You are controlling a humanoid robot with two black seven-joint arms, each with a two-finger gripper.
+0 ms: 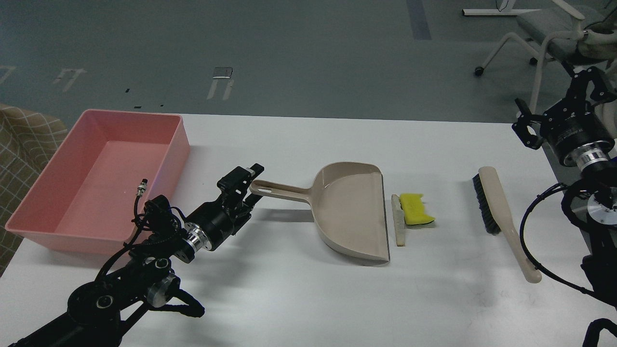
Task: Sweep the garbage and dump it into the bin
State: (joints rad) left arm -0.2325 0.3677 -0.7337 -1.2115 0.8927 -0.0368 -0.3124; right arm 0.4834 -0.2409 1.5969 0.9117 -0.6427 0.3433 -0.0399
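The yellow wavy-edged sponge piece (415,208) and the thin pale stick (397,220) lie side by side on the white table, just right of the open mouth of the beige dustpan (352,212). The pink bin (72,241) stands at the table's left end, with nothing in it. My left gripper (249,188) is open at the tip of the dustpan's handle (277,190), one finger above it and one below. My right gripper (559,102) is open and empty, held high over the table's far right edge.
A beige brush with black bristles (501,212) lies to the right of the garbage, its handle toward the front. A chair (544,33) stands on the floor behind the right end. A checked cloth (24,140) is left of the bin.
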